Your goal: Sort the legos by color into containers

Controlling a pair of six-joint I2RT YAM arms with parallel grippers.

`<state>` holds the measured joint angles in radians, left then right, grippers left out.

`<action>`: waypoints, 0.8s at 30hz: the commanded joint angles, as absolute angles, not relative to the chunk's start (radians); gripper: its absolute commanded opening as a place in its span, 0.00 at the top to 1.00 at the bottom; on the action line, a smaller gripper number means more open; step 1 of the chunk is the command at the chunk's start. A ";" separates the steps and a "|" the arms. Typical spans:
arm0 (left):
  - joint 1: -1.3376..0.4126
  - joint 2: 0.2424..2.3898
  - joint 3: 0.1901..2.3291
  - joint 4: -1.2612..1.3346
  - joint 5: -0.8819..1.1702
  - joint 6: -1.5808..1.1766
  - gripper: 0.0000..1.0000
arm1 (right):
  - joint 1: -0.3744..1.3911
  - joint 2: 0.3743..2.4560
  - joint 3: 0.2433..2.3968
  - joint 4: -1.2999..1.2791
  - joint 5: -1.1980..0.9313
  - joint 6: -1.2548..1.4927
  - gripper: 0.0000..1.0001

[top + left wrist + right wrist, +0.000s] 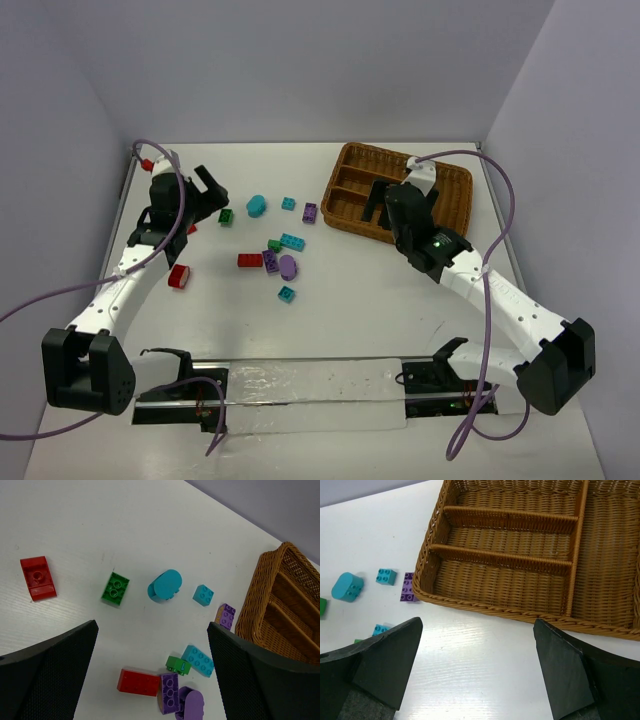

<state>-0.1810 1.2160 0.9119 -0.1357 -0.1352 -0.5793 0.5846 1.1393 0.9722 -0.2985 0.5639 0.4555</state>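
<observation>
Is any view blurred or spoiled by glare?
Top external view: even light, sharp. Left wrist view: the green plastic brick sharp, the left gripper's black fingers slightly soft. Right wrist view: faint sheen on the white table before the brown woven wicker tray.

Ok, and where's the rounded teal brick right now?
Top view: the rounded teal brick lies on the table between a green brick and a small teal brick, left of the wicker tray.

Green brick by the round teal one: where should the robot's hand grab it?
Probably pinch the green brick across two flat opposite sides, coming straight down from above. It lies hollow underside up and touches no other brick, so the open left hand can straddle it.
</observation>
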 commanded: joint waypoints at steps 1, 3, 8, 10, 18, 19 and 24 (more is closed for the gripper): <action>-0.184 1.193 0.960 -0.141 -0.144 -0.575 0.01 | 0.588 1.105 0.946 -0.274 0.572 0.466 0.00; -0.184 1.193 0.963 -0.144 -0.150 -0.578 0.01 | 0.588 1.087 0.936 -0.269 0.561 0.466 0.00; -0.184 1.190 0.962 -0.157 -0.176 -0.586 0.01 | 0.588 1.088 0.940 -0.278 0.514 0.448 0.00; -0.184 1.192 0.968 -0.168 -0.188 -0.595 0.01 | 0.588 1.085 0.936 -0.267 0.479 0.433 0.00; -0.179 1.198 1.041 -0.345 -0.356 -0.674 0.01 | 0.819 1.263 1.016 -0.307 0.344 0.397 0.07; -0.177 1.200 1.050 -0.365 -0.370 -0.686 0.01 | 0.871 1.297 1.028 -0.311 0.347 0.399 0.07; -0.153 1.207 1.095 -0.450 -0.416 -0.703 0.01 | 1.054 1.489 1.084 -0.315 0.362 0.436 0.09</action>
<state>-0.1680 1.2160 1.0285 -0.3578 -0.3393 -0.6720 0.9826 1.4017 1.0277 -0.2932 0.3635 0.4221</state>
